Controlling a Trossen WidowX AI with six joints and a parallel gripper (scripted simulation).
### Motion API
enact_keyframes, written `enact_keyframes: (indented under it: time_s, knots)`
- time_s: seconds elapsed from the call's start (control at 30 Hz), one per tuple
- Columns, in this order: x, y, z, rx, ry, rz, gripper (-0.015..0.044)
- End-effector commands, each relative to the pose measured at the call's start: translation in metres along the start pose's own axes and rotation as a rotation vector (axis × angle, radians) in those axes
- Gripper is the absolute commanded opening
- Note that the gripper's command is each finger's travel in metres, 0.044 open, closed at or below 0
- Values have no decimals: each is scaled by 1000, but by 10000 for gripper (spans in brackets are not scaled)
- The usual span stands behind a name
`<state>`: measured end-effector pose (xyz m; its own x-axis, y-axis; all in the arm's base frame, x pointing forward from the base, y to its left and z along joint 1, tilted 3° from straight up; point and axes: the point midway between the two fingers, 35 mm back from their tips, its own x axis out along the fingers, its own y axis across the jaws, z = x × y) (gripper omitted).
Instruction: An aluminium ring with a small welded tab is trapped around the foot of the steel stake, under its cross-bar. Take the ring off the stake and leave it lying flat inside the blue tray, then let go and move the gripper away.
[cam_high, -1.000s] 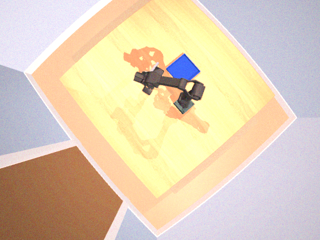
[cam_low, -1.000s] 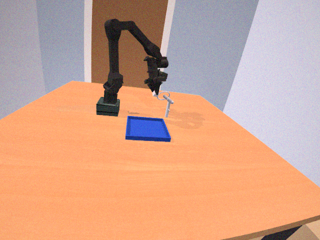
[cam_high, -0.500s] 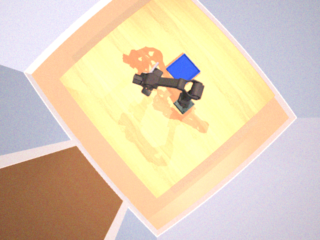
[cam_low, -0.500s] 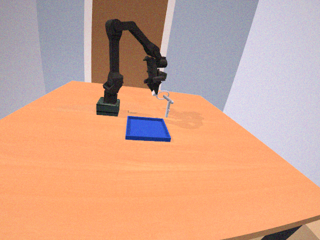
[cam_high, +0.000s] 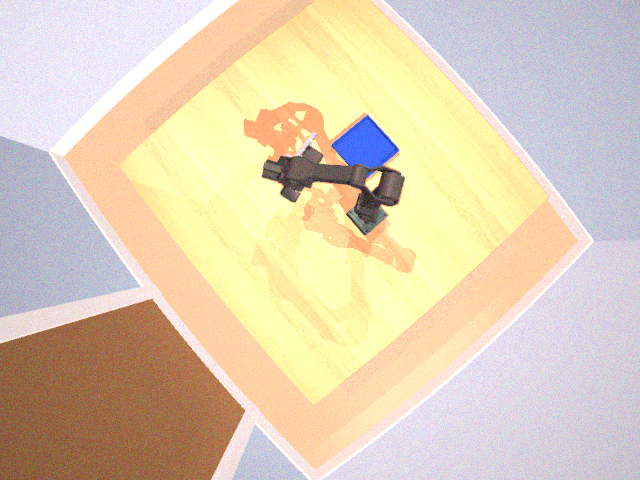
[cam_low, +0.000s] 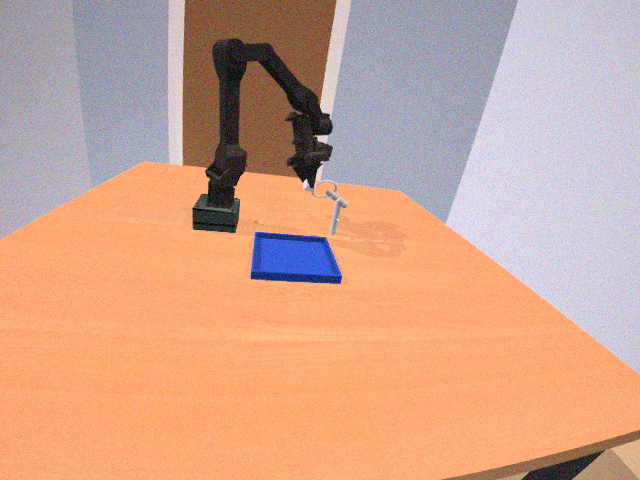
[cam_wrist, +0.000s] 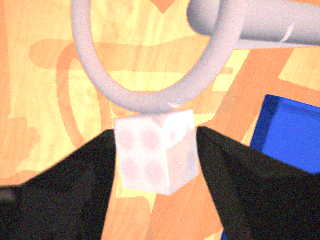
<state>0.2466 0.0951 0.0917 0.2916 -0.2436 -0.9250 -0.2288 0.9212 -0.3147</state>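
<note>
The blue tray (cam_high: 365, 144) (cam_low: 294, 255) (cam_wrist: 295, 137) lies flat on the table (cam_high: 439, 155) (cam_low: 310, 351) (cam_wrist: 30, 100), showing a bare blue floor in the outside view; the ring (cam_low: 326, 181) (cam_wrist: 147, 102) is up in the air, outside it. My pincer (cam_high: 300, 171) (cam_low: 310, 184) (cam_wrist: 156, 136) is partly open, its fingers closed on the ring's pale, blocky tab (cam_low: 306, 184) (cam_wrist: 155, 152). From the wrist, the hoop spreads towards twelve o'clock, overlapping the near end of the cross-bar (cam_high: 308, 143) (cam_low: 336, 198) (cam_wrist: 275, 20) at one o'clock, while the tray sits at three. In the outside view the upright stake (cam_low: 334, 219) stands at about one o'clock from the tray, with my ring near the bar's top end; whether they touch, I cannot tell. My arm (cam_high: 333, 174) (cam_low: 229, 98) rises from its base (cam_high: 382, 213) (cam_low: 216, 220), bends over at the top and slopes down to my downward-pointing pincer, which lies at ten o'clock from the base seen from overhead.
</note>
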Motion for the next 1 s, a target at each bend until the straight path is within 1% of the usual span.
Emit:
enact_keyframes:
  time_s: [0.0, 0.17, 0.97]
  knots:
    - [-1, 2, 2, 2, -4, -7, 0]
    - [-4, 4, 3, 2, -4, -7, 0]
    - [-40, -6, 11, 3, -4, -7, 0]
